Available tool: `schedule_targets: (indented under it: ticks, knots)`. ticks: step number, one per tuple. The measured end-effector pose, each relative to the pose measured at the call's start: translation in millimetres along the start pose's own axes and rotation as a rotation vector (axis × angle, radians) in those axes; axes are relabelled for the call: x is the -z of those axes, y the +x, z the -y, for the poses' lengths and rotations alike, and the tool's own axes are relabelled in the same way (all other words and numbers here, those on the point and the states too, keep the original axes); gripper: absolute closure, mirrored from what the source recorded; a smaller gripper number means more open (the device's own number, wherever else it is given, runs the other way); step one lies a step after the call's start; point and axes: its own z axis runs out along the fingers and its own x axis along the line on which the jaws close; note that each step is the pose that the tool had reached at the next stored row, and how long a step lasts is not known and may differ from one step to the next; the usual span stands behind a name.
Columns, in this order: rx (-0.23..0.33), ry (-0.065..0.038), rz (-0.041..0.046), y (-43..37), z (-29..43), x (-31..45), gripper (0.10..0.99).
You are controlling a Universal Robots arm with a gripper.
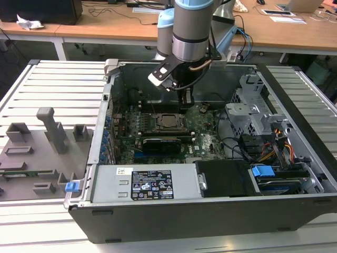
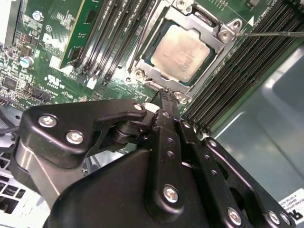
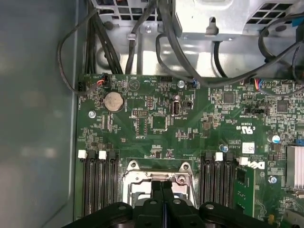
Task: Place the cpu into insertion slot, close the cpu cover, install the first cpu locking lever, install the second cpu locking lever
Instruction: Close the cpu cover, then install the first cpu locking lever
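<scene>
I'm hovering the gripper low over the motherboard, fingertips sitting right at the edge of the socket. Jaws are pressed together, gripping nothing. The cpu is lying flat in the socket, silver top facing up, with the cpu cover lying down around it. A thin metal rod is sticking out from one socket corner across the memory slots.
</scene>
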Motion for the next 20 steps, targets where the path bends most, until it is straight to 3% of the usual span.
schedule_targets:
  ticks: [7,20]
  knots:
    - [0.0,0.0,0.0,1.0,24.9,-0.8,0.98]
    - [0.0,0.0,0.0,1.2,35.1,-1.0,0.98]
